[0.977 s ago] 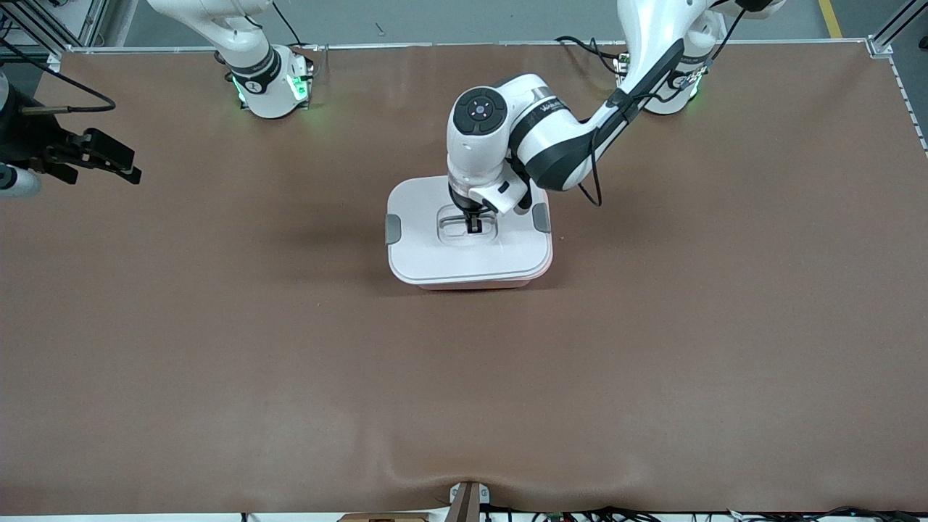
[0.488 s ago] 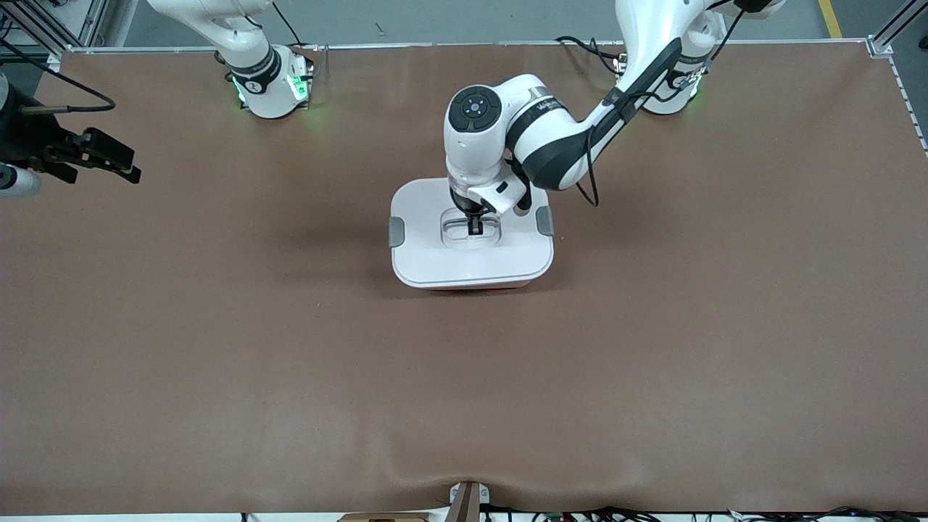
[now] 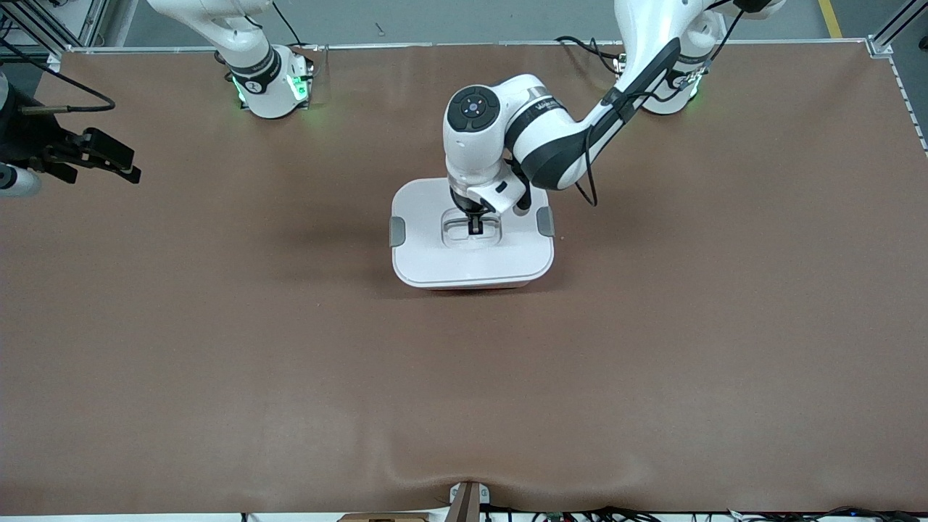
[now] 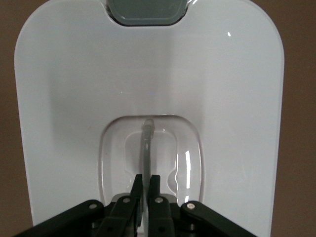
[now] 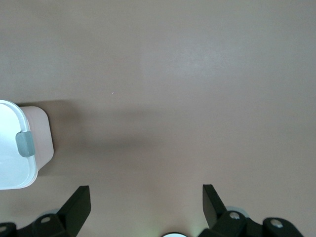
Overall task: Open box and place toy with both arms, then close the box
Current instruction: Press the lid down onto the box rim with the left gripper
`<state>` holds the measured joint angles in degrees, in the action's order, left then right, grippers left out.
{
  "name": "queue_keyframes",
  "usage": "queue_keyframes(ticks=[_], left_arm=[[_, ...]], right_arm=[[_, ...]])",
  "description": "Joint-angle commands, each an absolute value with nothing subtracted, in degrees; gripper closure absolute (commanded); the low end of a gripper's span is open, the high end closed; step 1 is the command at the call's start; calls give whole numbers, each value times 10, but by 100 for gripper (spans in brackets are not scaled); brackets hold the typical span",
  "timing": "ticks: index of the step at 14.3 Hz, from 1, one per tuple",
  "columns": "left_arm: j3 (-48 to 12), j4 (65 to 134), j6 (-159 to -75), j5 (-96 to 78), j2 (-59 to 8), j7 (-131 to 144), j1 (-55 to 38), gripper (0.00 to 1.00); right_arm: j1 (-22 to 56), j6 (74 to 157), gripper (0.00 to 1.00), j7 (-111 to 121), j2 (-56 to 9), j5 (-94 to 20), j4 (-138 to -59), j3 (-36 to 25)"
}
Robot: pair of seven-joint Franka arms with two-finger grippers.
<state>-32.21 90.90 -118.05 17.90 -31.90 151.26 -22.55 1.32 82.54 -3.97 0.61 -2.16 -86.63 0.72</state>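
The box (image 3: 478, 288) stands mid-table with its white lid (image 3: 471, 257) on top, so only a thin pink strip of the tub shows under the lid's edge. My left gripper (image 3: 475, 226) reaches down into the lid's recessed centre. In the left wrist view, the left gripper (image 4: 146, 180) is shut on the thin handle (image 4: 146, 140). My right gripper (image 3: 127, 165) waits open over the table at the right arm's end. The right wrist view shows the right gripper (image 5: 145, 195) holding nothing, with the box (image 5: 42, 136) off to one side. The toy is out of view.
Grey clips (image 3: 397, 230) (image 3: 545, 221) sit on the lid's two short sides, and one clip (image 4: 145, 12) shows in the left wrist view. Both arm bases (image 3: 272, 83) (image 3: 674, 87) stand along the table's edge farthest from the front camera. Brown tabletop (image 3: 464, 399) surrounds the box.
The lid, held by my left gripper, shifted slightly toward the left arm's end and now sits squarer on the box, with less pink showing. The right arm has not moved.
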Motion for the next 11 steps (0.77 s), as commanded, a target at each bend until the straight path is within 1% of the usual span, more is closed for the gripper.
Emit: queue_keyframes(ticks=[1, 7, 11], left_arm=[[-323, 921, -1174, 192, -316, 1525, -236, 100], [-324, 933, -1167, 192, -298, 1526, -233, 100], [-324, 948, -1171, 193, -298, 1522, -238, 100]], right_arm=[[11, 817, 0, -34, 1, -15, -854, 9], [16, 816, 0, -35, -1, -17, -855, 11], [11, 815, 0, -35, 2, -16, -854, 9]])
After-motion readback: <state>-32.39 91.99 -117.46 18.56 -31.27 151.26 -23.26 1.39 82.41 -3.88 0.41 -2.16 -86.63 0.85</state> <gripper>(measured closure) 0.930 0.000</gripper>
